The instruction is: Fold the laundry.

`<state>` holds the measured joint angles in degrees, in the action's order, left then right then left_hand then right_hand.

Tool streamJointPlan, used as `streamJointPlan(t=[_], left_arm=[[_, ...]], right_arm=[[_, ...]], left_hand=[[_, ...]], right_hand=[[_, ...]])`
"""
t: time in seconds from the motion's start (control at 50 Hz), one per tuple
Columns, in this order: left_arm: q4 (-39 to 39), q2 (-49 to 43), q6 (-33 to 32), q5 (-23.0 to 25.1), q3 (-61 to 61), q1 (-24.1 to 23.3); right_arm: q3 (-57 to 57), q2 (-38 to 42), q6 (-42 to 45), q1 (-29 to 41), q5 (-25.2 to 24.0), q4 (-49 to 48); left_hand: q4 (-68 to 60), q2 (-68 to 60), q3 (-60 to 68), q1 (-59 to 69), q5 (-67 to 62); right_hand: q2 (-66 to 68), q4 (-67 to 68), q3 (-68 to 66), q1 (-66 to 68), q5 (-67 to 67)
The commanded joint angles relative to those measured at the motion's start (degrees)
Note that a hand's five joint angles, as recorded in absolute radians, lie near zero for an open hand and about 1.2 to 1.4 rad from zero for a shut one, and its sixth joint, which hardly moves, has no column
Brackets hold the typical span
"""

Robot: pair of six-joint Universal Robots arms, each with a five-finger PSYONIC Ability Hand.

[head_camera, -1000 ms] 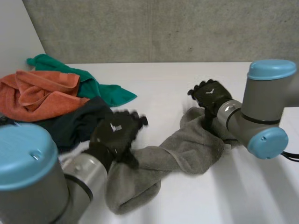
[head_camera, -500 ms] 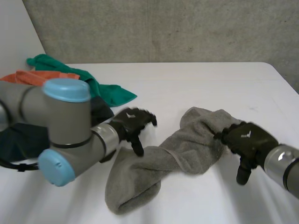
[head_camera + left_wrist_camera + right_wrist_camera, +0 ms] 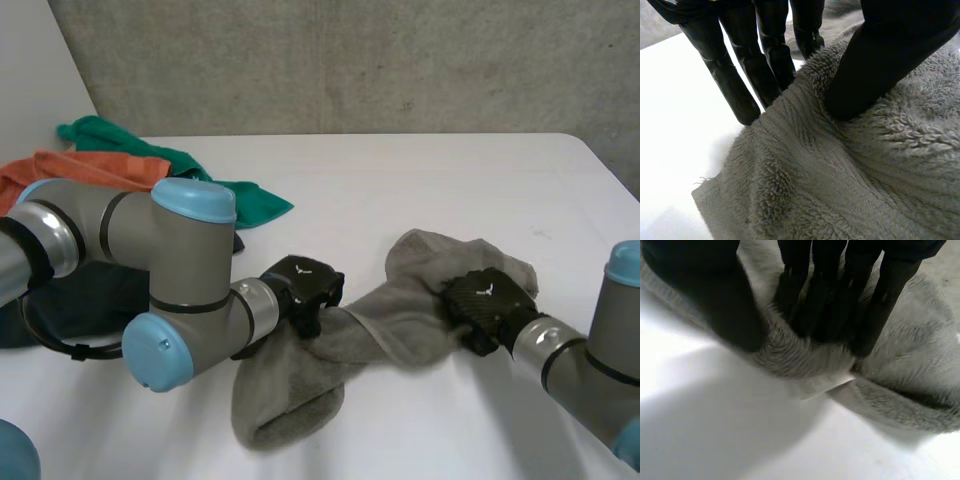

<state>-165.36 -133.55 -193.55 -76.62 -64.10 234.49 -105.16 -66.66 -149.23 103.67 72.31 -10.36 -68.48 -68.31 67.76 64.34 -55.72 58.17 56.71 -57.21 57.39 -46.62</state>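
Seemingly mid-grasp — left hand and right hand each pinched a towel edge between thumb and fingertips — so lifting and spreading it looked next.

Open white table beyond grey towel, cloth pile crowding far left corner

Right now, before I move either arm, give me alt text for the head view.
Both hands pinch a rumpled grey towel on the white table: the left hand partway along it, the right hand near one end. A heap of other cloths lies at the far left.
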Motion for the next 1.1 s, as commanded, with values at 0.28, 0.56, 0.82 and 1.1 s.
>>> streamJointPlan(t=[0.28, 0.56, 0.82, 1.1], left_arm=[[-46.86, 15.49, 0.45, -12.58, 15.33, 0.71], [-35.04, 27.46, -0.07, -12.76, -12.53, -0.52], [-34.15, 24.21, -0.16, -12.41, -31.27, -1.14], [-33.54, 28.86, 0.37, -12.59, -25.38, -3.07]], right_arm=[[42.12, 0.40, -6.94, 4.17, 8.73, -13.27], [47.15, -5.32, -8.71, -2.05, -7.96, 15.32], [39.33, 8.30, 5.62, -2.95, -7.46, 29.26], [22.56, -6.53, -19.50, -2.94, 1.95, 11.85]], left_hand=[[-11.52, -11.69, 12.24, 15.66, -14.28], [-11.52, -11.69, 12.24, 15.66, -14.28], [-11.52, -11.69, 12.24, 15.66, -14.28], [-11.52, -11.69, 12.24, 15.66, -14.28]], right_hand=[[21.83, 23.29, -22.79, 22.61, -23.38], [21.83, 23.29, -22.79, 22.61, -23.38], [14.39, 15.85, -15.36, 15.17, -15.95], [-46.74, -45.28, 45.78, -45.96, 45.19]])
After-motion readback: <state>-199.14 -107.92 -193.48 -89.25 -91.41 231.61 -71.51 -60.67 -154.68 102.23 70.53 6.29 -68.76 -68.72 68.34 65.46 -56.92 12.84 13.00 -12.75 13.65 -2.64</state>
